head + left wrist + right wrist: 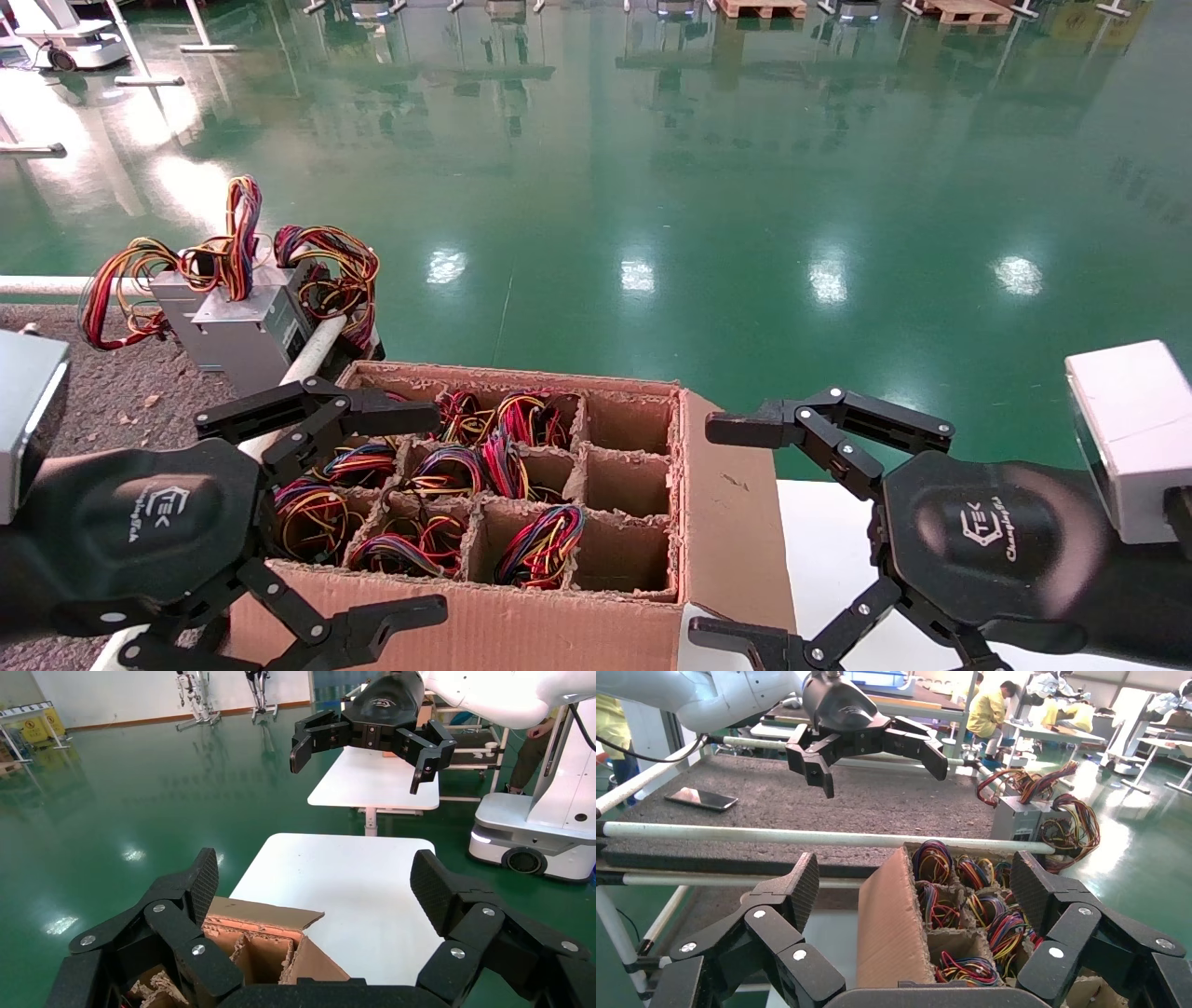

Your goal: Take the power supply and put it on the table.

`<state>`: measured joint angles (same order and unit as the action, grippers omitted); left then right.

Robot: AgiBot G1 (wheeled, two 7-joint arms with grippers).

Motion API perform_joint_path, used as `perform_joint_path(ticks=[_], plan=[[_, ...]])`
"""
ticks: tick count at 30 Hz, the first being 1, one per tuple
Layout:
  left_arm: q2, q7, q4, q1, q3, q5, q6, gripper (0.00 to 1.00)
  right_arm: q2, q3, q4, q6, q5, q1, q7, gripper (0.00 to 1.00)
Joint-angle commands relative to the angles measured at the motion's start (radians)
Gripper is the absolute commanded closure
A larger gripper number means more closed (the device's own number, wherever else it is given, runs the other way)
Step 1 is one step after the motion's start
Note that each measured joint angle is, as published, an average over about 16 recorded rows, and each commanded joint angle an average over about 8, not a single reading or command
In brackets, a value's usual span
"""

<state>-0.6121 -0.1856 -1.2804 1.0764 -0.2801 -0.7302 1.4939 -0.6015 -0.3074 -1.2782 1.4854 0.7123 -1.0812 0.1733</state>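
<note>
Open-jawed, left gripper (410, 511) and right gripper (722, 529) flank a divided carton (521, 522) of wire bundles; only the right wrist view shows a phone (701, 799) on the table (877, 804).

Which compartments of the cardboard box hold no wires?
The three along the cardboard box's right-hand column, nearest the right gripper, show only bare cardboard; the other visible ones hold coloured wire bundles.

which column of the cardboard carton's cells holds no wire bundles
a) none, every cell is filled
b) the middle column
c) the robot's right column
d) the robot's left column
c: in the head view the three cells along the cardboard carton's right side show bare cardboard, while the other cells hold coloured wire bundles.
</note>
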Motion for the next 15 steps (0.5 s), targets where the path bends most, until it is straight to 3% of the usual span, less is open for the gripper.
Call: perform_joint_path(ticks=[1,15], plan=[[0.0,0.0,0.0,0.0,0.0,0.0,0.0,0.0,0.0,0.0,0.0,0.0,0.0,0.0,0.0,0.0],[0.0,0.0,0.0,0.0,0.0,0.0,0.0,0.0,0.0,0.0,0.0,0.0,0.0,0.0,0.0,0.0]])
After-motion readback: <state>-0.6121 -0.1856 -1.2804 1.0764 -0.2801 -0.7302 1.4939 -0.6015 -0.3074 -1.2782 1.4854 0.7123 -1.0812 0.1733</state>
